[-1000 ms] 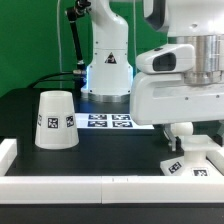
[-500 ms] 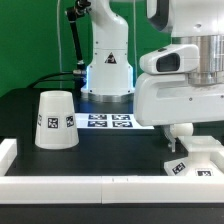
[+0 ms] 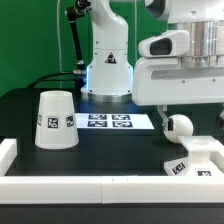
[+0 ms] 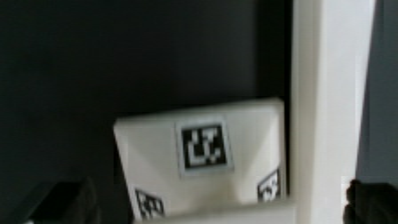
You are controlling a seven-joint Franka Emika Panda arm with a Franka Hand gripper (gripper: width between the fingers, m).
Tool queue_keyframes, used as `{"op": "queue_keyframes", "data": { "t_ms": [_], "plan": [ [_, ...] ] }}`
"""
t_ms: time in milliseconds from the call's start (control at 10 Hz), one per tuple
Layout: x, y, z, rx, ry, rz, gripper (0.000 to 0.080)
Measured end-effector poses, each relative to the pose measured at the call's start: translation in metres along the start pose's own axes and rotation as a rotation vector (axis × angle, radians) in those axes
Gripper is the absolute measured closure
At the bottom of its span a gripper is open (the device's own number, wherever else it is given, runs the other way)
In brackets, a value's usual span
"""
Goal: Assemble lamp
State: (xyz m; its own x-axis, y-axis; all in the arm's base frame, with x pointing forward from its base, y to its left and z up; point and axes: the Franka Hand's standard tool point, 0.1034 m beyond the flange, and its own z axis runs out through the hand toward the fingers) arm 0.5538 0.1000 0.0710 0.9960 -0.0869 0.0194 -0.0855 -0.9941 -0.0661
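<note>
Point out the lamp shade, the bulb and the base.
Shade (image 3: 55, 110), exterior view: its side wall, above the tags.
Bulb (image 3: 180, 126), exterior view: middle of the ball.
Base (image 4: 203, 146), wrist view: the tag on its broad face.
</note>
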Motion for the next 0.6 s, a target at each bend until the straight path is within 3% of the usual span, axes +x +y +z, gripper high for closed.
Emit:
{"op": "queue_keyframes", "data": {
  "t_ms": [200, 400, 600],
  "plan": [
    [-0.034, 0.004, -0.004, -0.011, -0.026, 0.022, 0.0101],
    [-0.061, 0.011, 0.004, 0.01, -0.033, 0.14, 0.0101],
    [-0.059, 0.01, 0.003, 0.01, -0.032, 0.125, 0.0101]
  ]
}}
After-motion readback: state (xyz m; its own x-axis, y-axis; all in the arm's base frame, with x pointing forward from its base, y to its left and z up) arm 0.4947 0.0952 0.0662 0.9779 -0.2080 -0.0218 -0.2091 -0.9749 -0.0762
